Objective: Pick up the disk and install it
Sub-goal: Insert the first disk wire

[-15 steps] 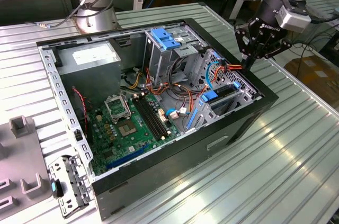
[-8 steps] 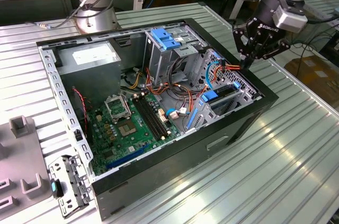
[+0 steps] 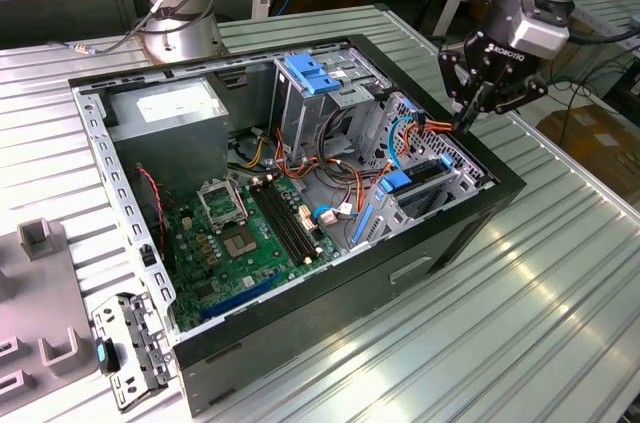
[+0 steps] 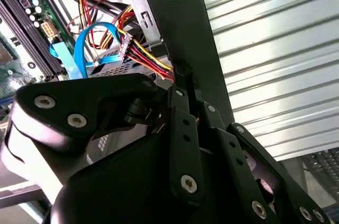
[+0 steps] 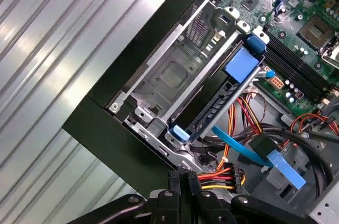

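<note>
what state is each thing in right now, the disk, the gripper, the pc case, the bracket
disk: on edge in the metal drive cage, not held
gripper: shut on the power cable wires, tips at the case's far corner by the cables
computer case: on its side, side panel off, inside exposed
perforated bracket: flat on the table outside the case

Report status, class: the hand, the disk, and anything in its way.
Hand shut, holding the power cable wires, at the case's edge by the drive cage. Disk seated in the cage. Power cable plug right beside the fingertips.
</note>
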Action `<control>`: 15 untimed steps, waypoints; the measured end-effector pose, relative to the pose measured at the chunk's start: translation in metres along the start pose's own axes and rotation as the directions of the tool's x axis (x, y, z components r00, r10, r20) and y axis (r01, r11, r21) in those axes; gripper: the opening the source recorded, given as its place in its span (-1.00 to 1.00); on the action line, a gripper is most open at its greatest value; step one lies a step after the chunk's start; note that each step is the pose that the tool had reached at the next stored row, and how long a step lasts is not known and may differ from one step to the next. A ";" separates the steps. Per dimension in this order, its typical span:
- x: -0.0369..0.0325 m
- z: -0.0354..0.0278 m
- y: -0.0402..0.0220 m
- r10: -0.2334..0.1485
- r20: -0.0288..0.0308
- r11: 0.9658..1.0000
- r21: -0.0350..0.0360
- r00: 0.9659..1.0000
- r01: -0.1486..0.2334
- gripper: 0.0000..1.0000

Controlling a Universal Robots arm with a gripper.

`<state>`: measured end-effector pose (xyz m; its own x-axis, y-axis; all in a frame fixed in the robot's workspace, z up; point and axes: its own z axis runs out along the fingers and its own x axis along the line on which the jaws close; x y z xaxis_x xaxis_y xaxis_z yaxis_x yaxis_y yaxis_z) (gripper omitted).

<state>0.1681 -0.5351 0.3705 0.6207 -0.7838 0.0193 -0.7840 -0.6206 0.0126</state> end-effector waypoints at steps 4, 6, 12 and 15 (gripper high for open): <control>0.0000 0.0000 0.0000 0.066 0.001 0.998 -0.001 0.998 -0.066 -0.65; -0.0005 0.0001 0.0007 0.079 0.001 0.997 -0.001 0.997 -0.079 -0.65; -0.0051 0.0000 0.0066 0.102 0.001 0.995 -0.002 0.995 -0.102 -0.65; -0.0052 0.0000 0.0066 0.157 0.002 0.988 -0.003 0.988 -0.157 -0.65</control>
<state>0.1598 -0.5351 0.3705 0.4896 -0.8717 0.0192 -0.8719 -0.4894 0.0126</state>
